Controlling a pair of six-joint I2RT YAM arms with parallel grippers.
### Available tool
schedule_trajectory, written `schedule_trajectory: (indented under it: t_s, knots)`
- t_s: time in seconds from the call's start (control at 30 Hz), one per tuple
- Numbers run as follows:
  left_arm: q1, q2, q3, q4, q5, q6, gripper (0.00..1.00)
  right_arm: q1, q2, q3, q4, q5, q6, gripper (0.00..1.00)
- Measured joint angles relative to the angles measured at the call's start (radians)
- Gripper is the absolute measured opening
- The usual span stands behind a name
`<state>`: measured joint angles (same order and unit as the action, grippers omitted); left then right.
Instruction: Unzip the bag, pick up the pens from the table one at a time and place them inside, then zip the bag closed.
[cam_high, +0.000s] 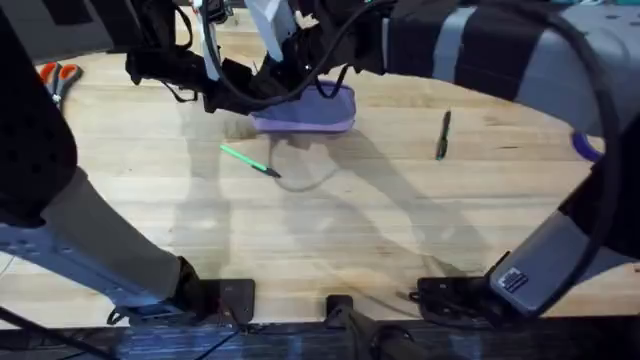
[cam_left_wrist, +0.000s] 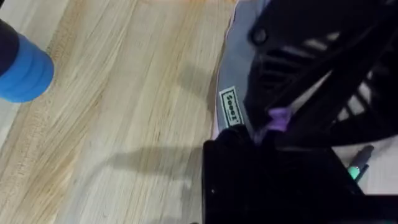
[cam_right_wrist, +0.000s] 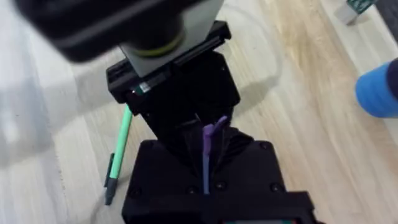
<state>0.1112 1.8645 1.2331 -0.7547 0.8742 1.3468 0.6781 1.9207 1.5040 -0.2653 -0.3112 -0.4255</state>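
Note:
The lavender bag (cam_high: 312, 118) lies at the far middle of the table (cam_high: 330, 230), with both arms over it. My left gripper (cam_high: 256, 98) is at the bag's left end, shut on the fabric (cam_left_wrist: 231, 81) beside a small label. My right gripper (cam_high: 318, 84) is above the bag, shut on the purple zipper pull (cam_right_wrist: 208, 142), which also shows as the purple tab (cam_left_wrist: 278, 118) in the left wrist view. The bright green pen (cam_high: 250, 160) lies just in front of the bag; the green pen (cam_right_wrist: 118, 152) is also beside the grippers. The dark pen (cam_high: 442, 135) lies to the right.
Orange-handled scissors (cam_high: 55, 75) sit at the far left edge. A blue cylinder (cam_left_wrist: 23, 68) stands off to one side of the bag. A purple item (cam_high: 586, 148) lies at the right edge. The near half of the table is bare wood.

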Motion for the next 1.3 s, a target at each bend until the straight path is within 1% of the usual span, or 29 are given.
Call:
schedule_trajectory:
  t_s: [0.23,0.3,0.33,0.4,0.5,0.53,0.57,0.7,0.77,1.0,1.17,1.2,1.23,1.3]
  knots:
    - [0.0,0.0,0.0,0.0,0.0,0.0,0.042,-0.002,0.009,0.0,-0.013,-0.026,0.023,0.03]
    - [0.0,0.0,0.0,0.0,0.0,0.0,0.042,-0.003,0.009,0.0,-0.037,-0.032,0.034,0.115]
    - [0.0,0.0,0.0,-0.001,0.0,0.0,0.042,-0.003,0.008,0.0,-0.047,-0.033,0.038,0.194]
    - [-0.001,0.0,0.0,-0.01,0.001,0.005,0.042,-0.015,0.003,0.001,-0.057,-0.022,0.041,0.476]
    - [-0.002,0.0,0.0,0.003,0.001,0.001,0.042,-0.034,-0.025,0.001,-0.12,-0.035,0.05,0.909]
    - [-0.003,0.0,0.0,0.004,0.001,0.0,0.042,-0.034,-0.037,0.001,-0.136,-0.042,0.052,0.971]
    - [-0.003,0.0,0.0,0.004,0.001,0.0,0.042,-0.034,-0.048,0.001,-0.146,-0.05,0.053,0.989]
    - [-0.003,0.0,0.0,0.004,0.001,0.0,0.042,-0.045,-0.112,0.001,-0.201,-0.069,0.056,0.995]
    - [-0.003,0.0,0.0,0.004,0.001,0.0,0.042,-0.066,-0.149,0.001,-0.236,-0.073,0.056,0.995]
    - [-0.003,0.0,0.0,0.004,0.001,0.0,0.042,-0.179,-0.278,0.001,-0.358,-0.077,0.056,0.996]
    - [-0.003,0.0,0.0,0.004,0.001,0.0,0.052,-0.227,-0.322,0.001,-0.37,-0.078,0.056,0.996]
    - [-0.003,0.0,0.0,0.006,0.0,0.002,0.125,-0.23,-0.323,0.001,-0.37,-0.078,0.056,0.996]
    - [-0.004,0.0,0.0,0.01,0.003,-0.001,0.229,-0.232,-0.322,0.001,-0.37,-0.078,0.056,0.996]
    - [-0.006,0.0,0.0,0.014,0.008,-0.001,0.521,-0.232,-0.321,0.001,-0.376,-0.078,0.056,0.996]
